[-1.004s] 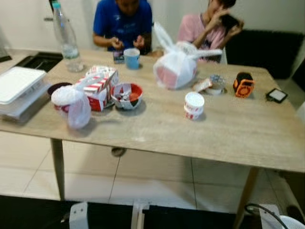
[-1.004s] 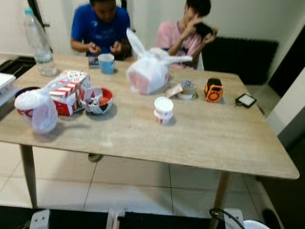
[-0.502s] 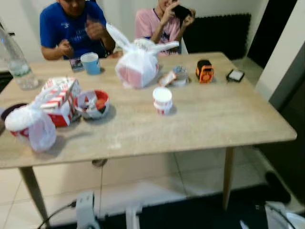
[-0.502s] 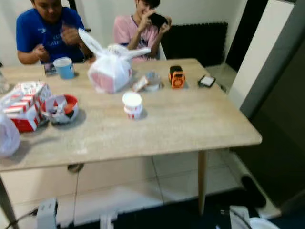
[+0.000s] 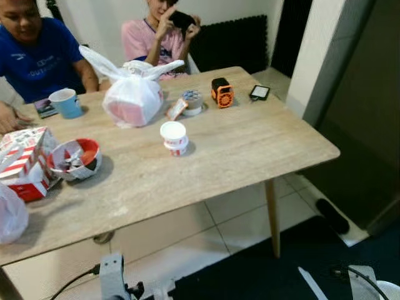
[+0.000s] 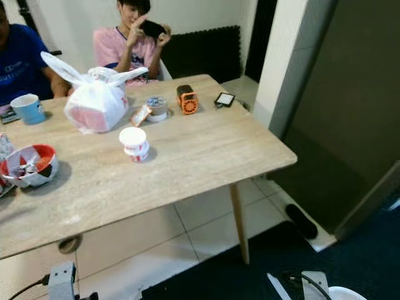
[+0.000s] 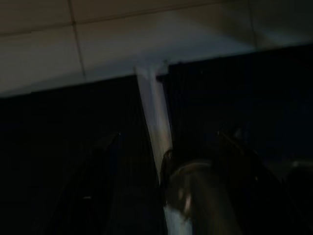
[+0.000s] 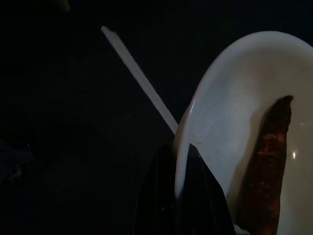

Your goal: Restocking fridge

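Right gripper (image 8: 182,161): fingers pinched on the rim of a white bowl (image 8: 234,122), one finger inside the rim and one outside. A dark reddish-brown strip of food (image 8: 266,166) lies in the bowl, long axis running along the bowl wall, away from the fingers. The bowl hangs low at the robot's right side, over dark floor; its rim (image 6: 340,292) is at the bottom edge of the right eye view.

Left gripper (image 7: 161,161): hanging idle in shade over dark mat and pale tile; I cannot tell whether its fingers are open or closed.

Judged relation for the coming move: the bowl is already in the right gripper, so that arm is the one to carry it. A dark upright panel (image 6: 350,94), possibly the fridge, stands to the robot's right, past the table's right corner.

Table (image 5: 250,150), from the near right corner inward: a small white cup (image 5: 173,137) near the middle; a knotted white plastic bag (image 5: 131,100) toward the far edge; an orange device (image 5: 221,92) at the far right; a red bowl (image 5: 75,159) and a red-striped box (image 5: 22,169) toward the left edge. Two people sit along the far edge.
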Controlling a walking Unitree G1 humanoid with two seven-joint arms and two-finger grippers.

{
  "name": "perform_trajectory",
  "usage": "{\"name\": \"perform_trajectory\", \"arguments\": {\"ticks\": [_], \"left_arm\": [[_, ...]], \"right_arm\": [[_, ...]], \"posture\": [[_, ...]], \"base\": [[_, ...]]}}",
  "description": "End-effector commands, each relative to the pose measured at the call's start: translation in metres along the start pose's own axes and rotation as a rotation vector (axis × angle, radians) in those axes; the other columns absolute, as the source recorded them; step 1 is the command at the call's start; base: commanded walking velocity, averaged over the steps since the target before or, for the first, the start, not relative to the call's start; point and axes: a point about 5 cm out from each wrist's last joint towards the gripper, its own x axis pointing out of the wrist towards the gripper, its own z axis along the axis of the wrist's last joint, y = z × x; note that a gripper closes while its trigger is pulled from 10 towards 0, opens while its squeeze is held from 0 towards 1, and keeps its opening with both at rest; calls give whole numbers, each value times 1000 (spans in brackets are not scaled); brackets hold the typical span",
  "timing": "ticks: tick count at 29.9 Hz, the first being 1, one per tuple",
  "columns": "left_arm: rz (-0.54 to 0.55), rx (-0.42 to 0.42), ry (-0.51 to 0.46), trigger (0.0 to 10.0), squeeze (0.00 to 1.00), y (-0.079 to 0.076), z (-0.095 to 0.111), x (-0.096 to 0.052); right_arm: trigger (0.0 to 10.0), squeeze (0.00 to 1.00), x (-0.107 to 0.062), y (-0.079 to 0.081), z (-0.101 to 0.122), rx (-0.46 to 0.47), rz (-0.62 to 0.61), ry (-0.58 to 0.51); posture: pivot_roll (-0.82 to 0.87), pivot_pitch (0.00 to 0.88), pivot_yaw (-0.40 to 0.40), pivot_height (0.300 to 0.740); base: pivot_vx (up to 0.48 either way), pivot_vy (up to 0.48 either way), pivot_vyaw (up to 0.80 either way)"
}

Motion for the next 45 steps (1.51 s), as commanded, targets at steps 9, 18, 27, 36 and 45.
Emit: {"name": "perform_trajectory", "arguments": {"ticks": [9, 18, 27, 36, 45], "left_arm": [[-5, 24, 27, 10000, 0, -5, -5, 0], [-11, 2, 42, 10000, 0, -5, -8, 0], [-18, 11, 62, 10000, 0, -8, -13, 0], [-14, 17, 65, 10000, 0, -5, -12, -1], [-14, 18, 61, 10000, 0, -4, -11, 0]], "right_arm": [[10000, 0, 0, 0, 0, -15, 0, -7], [10000, 0, 0, 1, 7, -92, 21, -53], [10000, 0, -1, 5, 12, -118, 58, -74], [10000, 0, -1, 8, 15, -147, 83, -92], [10000, 0, -2, 13, 18, -155, 103, -105]], "posture": [[-4, 0, 24, 740], [-5, 0, 22, 740], [-12, 0, 12, 740], [-11, 0, 11, 740], [-12, 0, 11, 740]], "base": [[0, 0, -779], [0, -59, -434], [0, -451, 0], [0, -443, 0], [0, -443, 0]]}}
